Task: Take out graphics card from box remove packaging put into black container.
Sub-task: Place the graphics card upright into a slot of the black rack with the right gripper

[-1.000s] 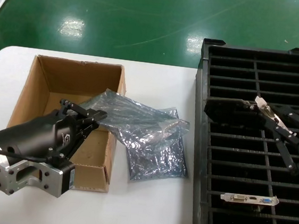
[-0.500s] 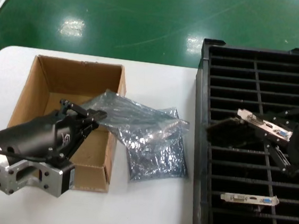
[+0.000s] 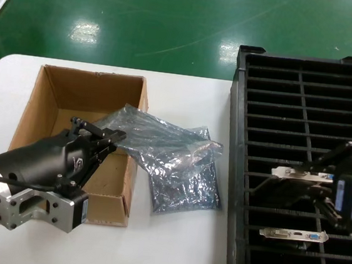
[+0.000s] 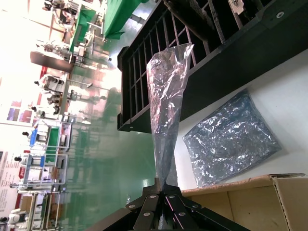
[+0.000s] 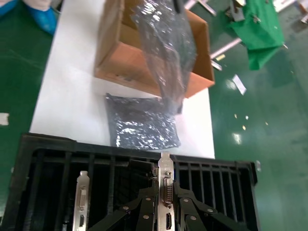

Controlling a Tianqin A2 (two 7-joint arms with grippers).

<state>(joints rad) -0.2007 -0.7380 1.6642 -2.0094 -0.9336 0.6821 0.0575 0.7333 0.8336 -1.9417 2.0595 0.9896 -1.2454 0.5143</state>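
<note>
While the right claw (image 5: 163,204) grips the graphics card (image 3: 302,175) by its silver bracket, low over the black container (image 3: 308,76), the step in hand looks like slotting: next it needs the board lined up with a free row beside the second card (image 3: 294,234), then lowered. Left claw (image 3: 109,139) is pinched shut on the emptied packaging (image 4: 166,115), forearm reaching across the box (image 3: 48,93); a second bag (image 3: 186,183) lies on the table (image 3: 170,245).

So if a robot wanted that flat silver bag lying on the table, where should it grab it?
Probably at an edge or corner. The bag lies flat on the table, so a gripper coming down from above could pinch its crinkled near edge, clear of the box and the held bag.
</note>
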